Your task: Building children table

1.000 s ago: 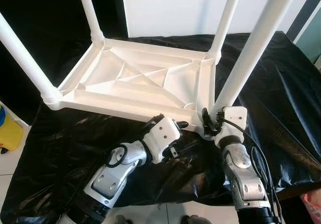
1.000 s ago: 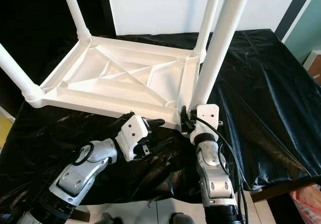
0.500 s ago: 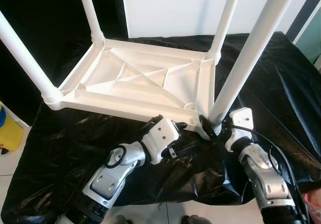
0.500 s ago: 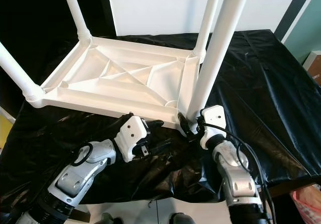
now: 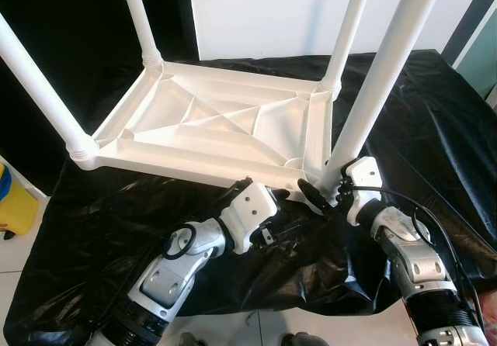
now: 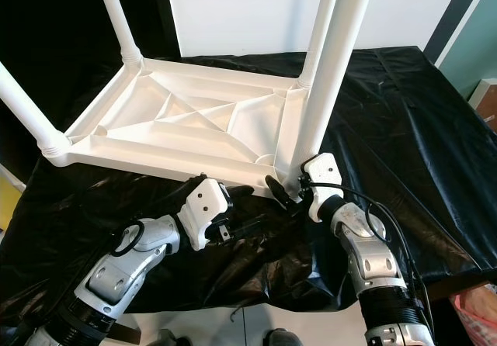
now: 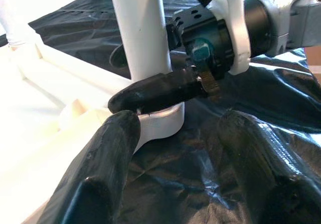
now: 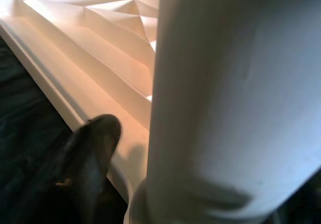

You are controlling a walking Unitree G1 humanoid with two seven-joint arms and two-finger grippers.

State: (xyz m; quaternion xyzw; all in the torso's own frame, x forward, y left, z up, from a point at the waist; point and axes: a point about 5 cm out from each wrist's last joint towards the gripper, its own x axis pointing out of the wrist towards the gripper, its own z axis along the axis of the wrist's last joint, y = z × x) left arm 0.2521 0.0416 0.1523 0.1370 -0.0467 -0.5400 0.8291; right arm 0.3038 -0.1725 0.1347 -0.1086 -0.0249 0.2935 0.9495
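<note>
Black plastic sheeting (image 5: 435, 113) covers the desk, with a white wall at the top of the frame and a yellow bin (image 5: 12, 202) at the lower left edge.

Left eye view: the white children's table (image 5: 225, 125) lies upside down in the middle of the sheeting, all four legs pointing up. The right tool (image 5: 326, 195) sits at the foot of the near right leg (image 5: 373, 90), right of centre, its black fingers spread with the leg between them. The left tool (image 5: 281, 206) rests just below the table's near edge, low in the centre.

Right eye view: same layout; the leg's base meets the corner socket (image 6: 289, 183) just beside the right tool.

Left wrist view: the left tool's two fingers (image 7: 108, 153) stand apart at the bottom, empty over the sheeting, one near the socket. The right tool's finger crosses in front of the leg's base.

Right wrist view: the leg occupies the right half; one dark finger (image 8: 88, 158) lies beside it, against the table's rim.

The step looks like seating the last leg. Next likely calls for closing on the leg and pressing or twisting it home while the left tool steadies the table.
</note>
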